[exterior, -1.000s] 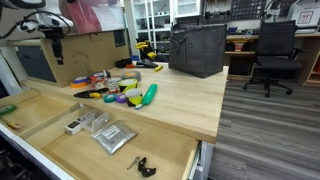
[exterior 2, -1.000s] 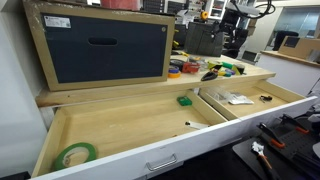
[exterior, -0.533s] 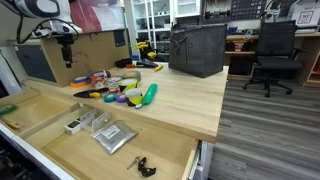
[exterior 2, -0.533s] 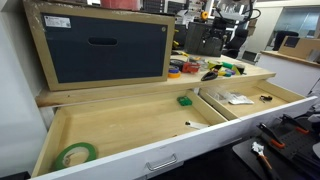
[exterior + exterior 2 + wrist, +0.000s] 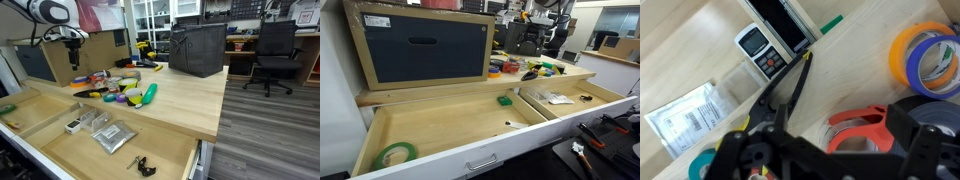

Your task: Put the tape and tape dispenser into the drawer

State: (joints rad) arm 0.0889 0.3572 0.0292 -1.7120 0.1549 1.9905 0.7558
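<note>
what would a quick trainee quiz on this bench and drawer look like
1. True or false: the red tape dispenser already lies in the drawer.
2. What colour is the tape roll lying in the drawer? A green, B red, C blue.
3. Fill in: the gripper hangs over the benchtop with its jaws ____.
Key: 1 false, it sits on the benchtop; 2 A; 3 open.

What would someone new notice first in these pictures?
The wide wooden drawer stands pulled open, a green tape roll lying in its big compartment. On the tabletop behind sits a bright clutter of tape rolls, with a red tape dispenser among them.
</note>
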